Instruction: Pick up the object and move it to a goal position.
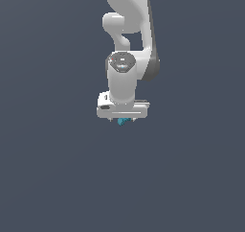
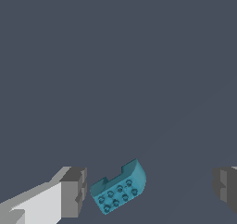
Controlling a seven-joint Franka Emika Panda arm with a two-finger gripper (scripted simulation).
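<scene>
The object is a small teal-blue studded block (image 2: 119,188), lying tilted on the dark grey surface. In the wrist view it sits between my two fingers, closer to one finger (image 2: 74,193) than to the other finger (image 2: 226,187), touching neither. My gripper (image 2: 149,190) is open, jaws wide apart. In the exterior view the white arm points straight down and the gripper (image 1: 123,118) hangs directly over the block (image 1: 123,121), which peeks out just below the hand. Whether the fingertips reach the surface is hidden.
The white arm's upper links (image 1: 129,29) rise above the hand in the exterior view. A flat dark grey surface (image 1: 57,168) fills the rest of both views. No goal marker shows.
</scene>
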